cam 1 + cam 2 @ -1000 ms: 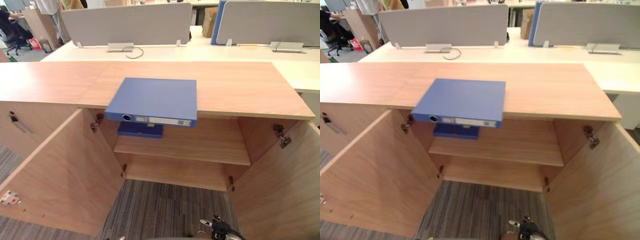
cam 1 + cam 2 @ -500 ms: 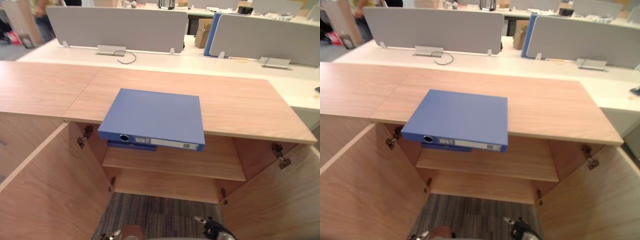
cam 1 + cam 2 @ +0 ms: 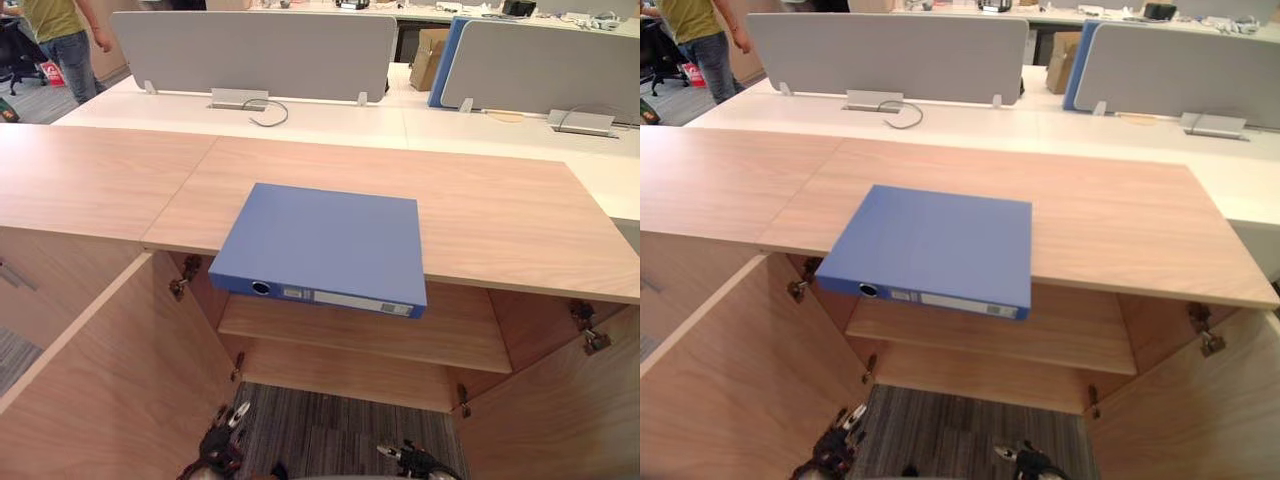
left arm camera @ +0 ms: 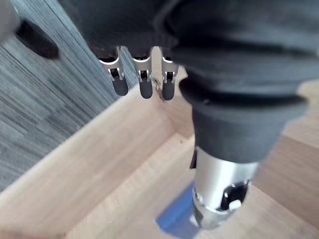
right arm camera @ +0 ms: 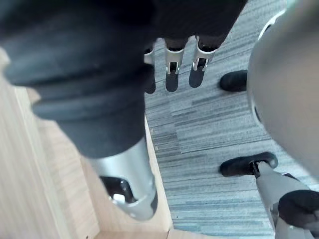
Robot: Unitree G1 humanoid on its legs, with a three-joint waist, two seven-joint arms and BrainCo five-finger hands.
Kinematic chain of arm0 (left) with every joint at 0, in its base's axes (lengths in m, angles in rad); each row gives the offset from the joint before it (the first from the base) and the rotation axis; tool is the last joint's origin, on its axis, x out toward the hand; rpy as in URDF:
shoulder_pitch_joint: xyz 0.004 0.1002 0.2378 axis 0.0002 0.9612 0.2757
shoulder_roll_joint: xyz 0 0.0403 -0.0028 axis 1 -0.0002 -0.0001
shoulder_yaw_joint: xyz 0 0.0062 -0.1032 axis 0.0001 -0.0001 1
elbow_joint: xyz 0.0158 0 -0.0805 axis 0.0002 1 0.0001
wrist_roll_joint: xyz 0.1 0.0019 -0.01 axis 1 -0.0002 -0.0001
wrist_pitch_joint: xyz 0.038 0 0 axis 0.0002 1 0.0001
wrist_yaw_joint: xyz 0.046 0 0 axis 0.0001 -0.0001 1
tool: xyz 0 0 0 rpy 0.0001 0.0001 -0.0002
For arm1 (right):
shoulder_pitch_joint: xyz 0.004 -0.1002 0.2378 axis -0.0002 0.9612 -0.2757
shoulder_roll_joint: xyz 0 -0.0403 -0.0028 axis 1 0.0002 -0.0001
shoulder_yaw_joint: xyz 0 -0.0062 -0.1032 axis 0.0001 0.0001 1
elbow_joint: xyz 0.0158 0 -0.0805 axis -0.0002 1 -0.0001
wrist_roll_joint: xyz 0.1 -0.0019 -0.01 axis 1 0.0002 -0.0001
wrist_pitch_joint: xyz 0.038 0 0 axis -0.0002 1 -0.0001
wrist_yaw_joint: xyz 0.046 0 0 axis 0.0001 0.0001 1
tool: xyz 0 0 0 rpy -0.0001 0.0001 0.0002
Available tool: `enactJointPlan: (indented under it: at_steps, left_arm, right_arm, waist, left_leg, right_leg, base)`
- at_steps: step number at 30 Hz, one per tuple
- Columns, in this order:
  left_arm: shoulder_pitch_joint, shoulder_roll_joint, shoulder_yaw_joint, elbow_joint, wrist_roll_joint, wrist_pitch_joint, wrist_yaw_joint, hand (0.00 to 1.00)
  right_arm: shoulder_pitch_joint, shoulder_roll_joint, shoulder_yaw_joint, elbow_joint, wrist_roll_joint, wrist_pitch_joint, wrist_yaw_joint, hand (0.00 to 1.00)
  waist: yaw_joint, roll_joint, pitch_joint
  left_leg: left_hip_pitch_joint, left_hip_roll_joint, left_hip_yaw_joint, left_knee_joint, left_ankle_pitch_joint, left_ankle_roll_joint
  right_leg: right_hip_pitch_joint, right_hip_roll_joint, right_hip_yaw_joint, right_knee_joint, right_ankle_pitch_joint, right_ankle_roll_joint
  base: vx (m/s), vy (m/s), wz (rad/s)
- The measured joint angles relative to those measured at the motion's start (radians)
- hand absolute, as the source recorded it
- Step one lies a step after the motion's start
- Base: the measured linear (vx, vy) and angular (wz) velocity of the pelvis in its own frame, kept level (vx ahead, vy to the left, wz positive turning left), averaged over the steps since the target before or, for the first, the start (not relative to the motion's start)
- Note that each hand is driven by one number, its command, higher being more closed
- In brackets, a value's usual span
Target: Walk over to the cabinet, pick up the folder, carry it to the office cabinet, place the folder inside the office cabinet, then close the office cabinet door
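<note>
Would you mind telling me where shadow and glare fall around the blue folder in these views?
Left eye view: the flat blue ring-binder folder is evenly lit with no glare, and the wooden shelf beneath its overhanging front edge lies in shade. Right eye view: the light wooden cabinet top is bright, the space under it noticeably dimmer. Left wrist view: the left hand shows a bright glint on its silver metal.

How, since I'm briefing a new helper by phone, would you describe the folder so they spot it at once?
Find the long wooden cabinet with open doors, in front of the white desks with grey dividers. The folder lies on its top, spine overhanging the front edge. It is blue and flat; the other blue item stands upright on the desks.
</note>
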Motion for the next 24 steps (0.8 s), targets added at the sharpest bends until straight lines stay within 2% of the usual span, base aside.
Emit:
enactJointPlan:
  at_steps: [2, 5, 6, 8, 10, 11, 13, 15, 17, 18, 19, 22, 24]
  left_arm:
    - [0.038, -0.013, -0.024, -0.113, -0.036, 0.001, 0.007, 0.00]
    - [0.102, -0.034, -0.017, -0.425, -0.065, 0.000, 0.036, 0.00]
    - [0.104, -0.051, 0.013, -0.550, 0.026, -0.003, 0.075, 0.00]
    - [0.095, -0.079, 0.076, -0.701, 0.117, -0.011, 0.110, 0.00]
    - [0.050, -0.087, 0.173, -0.849, 0.406, -0.030, 0.226, 0.00]
    - [0.041, -0.087, 0.198, -0.876, 0.468, -0.030, 0.260, 0.00]
    - [0.036, -0.088, 0.269, -0.992, 0.629, -0.028, 0.382, 0.00]
    - [0.033, -0.087, 0.299, -1.063, 0.719, -0.026, 0.460, 0.00]
    - [0.009, -0.080, 0.289, -1.187, 0.863, -0.018, 0.570, 0.00]
    - [0.001, -0.072, 0.274, -1.223, 0.892, -0.016, 0.591, 0.00]
    - [-0.016, -0.043, 0.228, -1.288, 0.978, -0.012, 0.626, 0.00]
    - [-0.052, 0.037, 0.127, -1.395, 1.196, -0.013, 0.646, 0.00]
    - [-0.066, 0.049, 0.086, -1.397, 1.278, -0.017, 0.644, 0.00]
  right_arm:
    - [0.016, -0.008, 0.032, 0.000, -0.001, 0.002, -0.001, 0.00]
    - [0.023, -0.008, 0.037, -0.003, -0.033, 0.007, -0.001, 0.00]
    - [0.033, -0.007, 0.037, -0.007, -0.036, 0.009, -0.001, 0.00]
    - [0.048, -0.002, 0.036, -0.023, -0.035, 0.009, -0.002, 0.00]
    - [0.066, 0.008, 0.036, -0.046, -0.035, 0.007, -0.009, 0.00]
    - [0.069, 0.011, 0.034, -0.052, -0.035, 0.007, -0.010, 0.00]
    - [0.082, 0.024, 0.032, -0.079, -0.035, 0.007, -0.024, 0.00]
    - [0.083, 0.029, 0.032, -0.079, -0.035, 0.008, -0.034, 0.00]
    - [0.086, 0.036, 0.035, -0.088, -0.036, 0.006, -0.047, 0.00]
    - [0.086, 0.040, 0.035, -0.094, -0.036, 0.004, -0.049, 0.00]
    - [0.087, 0.049, 0.035, -0.108, -0.036, -0.003, -0.053, 0.00]
    - [0.086, 0.066, 0.029, -0.120, -0.043, -0.022, -0.062, 0.00]
    - [0.083, 0.067, 0.028, -0.118, -0.065, -0.028, -0.066, 0.00]
  waist:
    - [0.001, 0.001, -0.001]
    - [0.007, 0.000, -0.005]
    - [0.011, -0.002, -0.007]
    - [0.020, -0.005, -0.011]
    - [0.025, -0.010, -0.016]
    - [0.027, -0.011, -0.018]
    - [0.029, -0.018, -0.032]
    - [0.032, -0.023, -0.039]
    - [0.039, -0.020, -0.046]
    - [0.040, -0.021, -0.048]
    - [0.038, -0.023, -0.051]
    - [0.031, -0.015, -0.061]
    - [0.025, -0.006, -0.069]
  left_leg:
    - [0.012, 0.000, -0.001, -0.028, 0.013, 0.004]
    - [0.025, -0.002, 0.004, -0.061, 0.026, 0.009]
    - [0.025, 0.002, 0.006, -0.062, 0.028, 0.009]
    - [0.024, 0.001, 0.010, -0.058, 0.026, 0.008]
    - [0.021, 0.003, 0.012, -0.024, 0.005, 0.005]
    - [0.022, 0.003, 0.013, -0.017, -0.001, 0.006]
    - [0.024, 0.007, 0.013, -0.013, -0.015, 0.008]
    - [0.024, 0.010, 0.012, -0.019, -0.017, 0.011]
    - [0.041, 0.024, 0.010, -0.050, -0.009, 0.018]
    - [0.041, 0.027, 0.008, -0.054, -0.009, 0.018]
    - [0.042, 0.027, 0.001, -0.064, -0.009, 0.018]
    - [0.041, 0.025, -0.003, -0.093, 0.005, 0.015]
    - [0.041, 0.024, -0.005, -0.105, 0.022, 0.016]
  right_leg:
    - [-0.001, 0.001, 0.001, -0.001, 0.001, 0.001]
    - [0.000, 0.006, 0.007, -0.015, 0.011, 0.004]
    - [0.003, 0.005, 0.008, -0.019, 0.018, 0.009]
    - [0.005, 0.003, 0.009, -0.022, 0.023, 0.012]
    - [0.018, -0.001, 0.008, -0.021, 0.026, 0.012]
    - [0.023, -0.002, 0.006, -0.019, 0.026, 0.013]
    - [0.033, -0.001, 0.001, -0.017, 0.027, 0.014]
    - [0.031, 0.002, 0.000, -0.012, 0.031, 0.016]
    - [0.023, 0.017, -0.001, -0.007, 0.050, 0.012]
    - [0.022, 0.020, -0.001, -0.004, 0.052, 0.008]
    - [0.014, 0.021, -0.001, 0.005, 0.052, 0.008]
    - [-0.003, 0.022, 0.001, 0.005, 0.052, 0.008]
    - [-0.007, 0.025, 0.003, -0.007, 0.052, 0.008]
  base:
    - [-0.03, -0.010, 0.00]
    - [0.00, 0.004, -0.07]
    - [0.00, 0.000, 0.00]
    - [0.00, 0.000, 0.00]
    - [0.00, 0.000, 0.00]
    - [0.00, 0.000, 0.00]
    - [0.00, 0.000, 0.00]
    - [-0.03, -0.003, 0.03]
    - [-0.05, -0.002, 0.01]
    - [-0.07, 0.000, 0.00]
    - [-0.06, 0.001, -0.03]
    - [-0.04, -0.006, -0.12]
    - [-0.03, -0.017, -0.10]
